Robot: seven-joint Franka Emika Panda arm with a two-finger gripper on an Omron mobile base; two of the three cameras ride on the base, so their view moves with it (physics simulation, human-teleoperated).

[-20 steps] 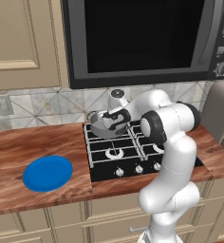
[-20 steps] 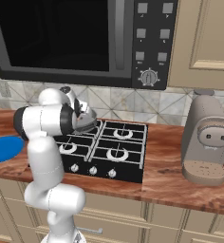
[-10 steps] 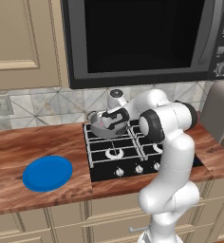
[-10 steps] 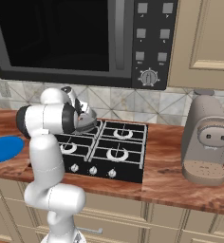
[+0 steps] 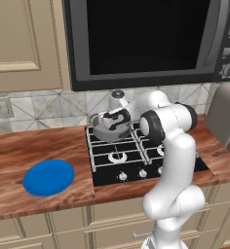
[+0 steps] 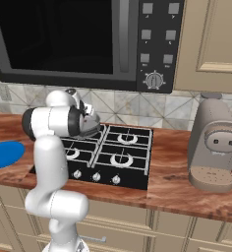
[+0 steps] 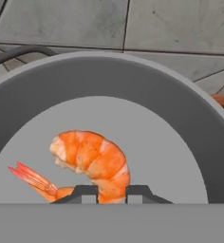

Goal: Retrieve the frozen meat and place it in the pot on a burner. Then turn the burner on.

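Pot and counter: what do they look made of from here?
The pot looks like matte grey metal: even grey wall and floor, no gloss, with the shrimp lying inside. The counter looks like polished reddish-brown wood, with grain streaks running along it. Both are rendered surfaces, so this is by look alone.

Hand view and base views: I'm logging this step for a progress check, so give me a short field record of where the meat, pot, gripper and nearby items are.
frozen meat: orange shrimp, between the fingertips, over the pot's floor
pot: grey, on the rear left burner area of the cooktop
gripper: closed on the frozen meat, inside the pot
knobs: untouched; no flame seen
blue plate: on the wooden counter, left of the cooktop
coffee machine: right of the cooktop
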